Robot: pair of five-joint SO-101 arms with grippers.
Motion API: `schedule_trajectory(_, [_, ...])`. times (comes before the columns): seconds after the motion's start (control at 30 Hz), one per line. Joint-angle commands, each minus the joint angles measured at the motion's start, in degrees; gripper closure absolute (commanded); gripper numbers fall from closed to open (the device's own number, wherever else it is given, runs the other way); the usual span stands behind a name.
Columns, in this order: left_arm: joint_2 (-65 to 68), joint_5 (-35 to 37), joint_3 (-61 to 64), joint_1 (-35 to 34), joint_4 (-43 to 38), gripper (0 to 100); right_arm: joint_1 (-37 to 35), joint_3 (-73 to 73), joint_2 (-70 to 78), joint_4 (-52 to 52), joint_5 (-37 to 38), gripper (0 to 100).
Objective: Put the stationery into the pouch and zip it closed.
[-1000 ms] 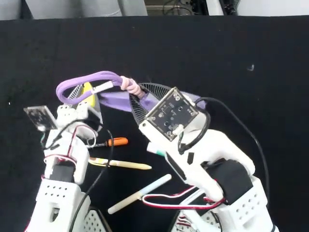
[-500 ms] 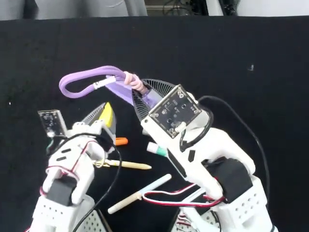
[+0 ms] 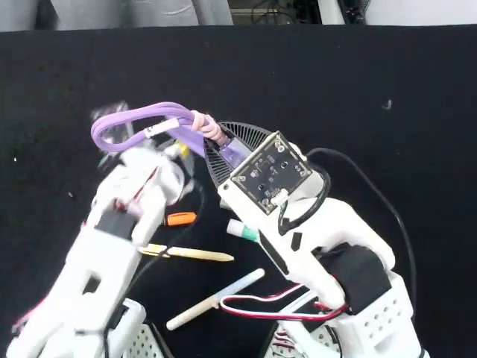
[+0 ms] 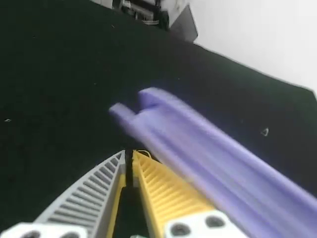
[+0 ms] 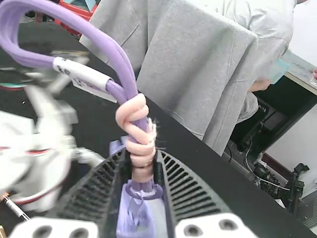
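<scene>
Right pincer [image 5: 142, 166] clamps the pouch [image 5: 132, 218] by its pink cord [image 5: 137, 130]; my left pincer [image 4: 129, 156] is closed, empty, with the strap [image 4: 208, 153] just beside it.

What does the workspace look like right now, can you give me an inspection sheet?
Surface: black table.
Job's things: purple pouch held by its pink cord; orange marker, yellow pen, white pen and teal-tipped pen lie outside it.
Clutter: nothing seen.
Grippers: right gripper shut on pink cord; left gripper shut beside the pouch strap.
Cables: black cable, red-white wires on right arm.
Surroundings: white wall behind.
</scene>
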Motion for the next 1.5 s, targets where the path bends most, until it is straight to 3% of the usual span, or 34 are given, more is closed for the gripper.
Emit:
schedule_trajectory(0.0, [15.3,0.5,-16.3,1.2,-2.3,97,0.7,-2.0,-1.2,0.3,-0.5,98.7])
schedule_trajectory(0.23, [35.6,0.3,-23.0,2.1,-24.4,97,0.7,-1.8,-1.2,0.4,-0.5,98.7])
schedule_trajectory(0.4, [42.6,0.3,-25.6,6.3,-43.4,97,0.7,-2.0,-1.2,1.1,-0.5,98.7])
schedule_trajectory(0.5, [46.2,0.3,-29.1,7.7,-50.0,97,0.7,-2.1,-1.2,0.9,-0.5,98.7])
schedule_trajectory(0.7, [56.2,0.5,-36.6,4.2,-48.3,97,0.7,-2.3,-1.2,-1.2,-0.5,98.7])
schedule_trajectory(1.03, [56.8,0.7,-29.4,-5.8,-48.2,97,1.0,5.9,-0.7,-17.6,-0.5,98.7])
schedule_trajectory(1.37, [53.9,0.7,-28.4,0.2,-47.7,97,1.1,4.3,-0.7,-21.2,-6.2,98.7])
schedule_trajectory(1.47, [49.5,0.7,-25.2,2.9,-48.1,97,4.0,4.4,-1.0,-21.1,-8.5,98.7])
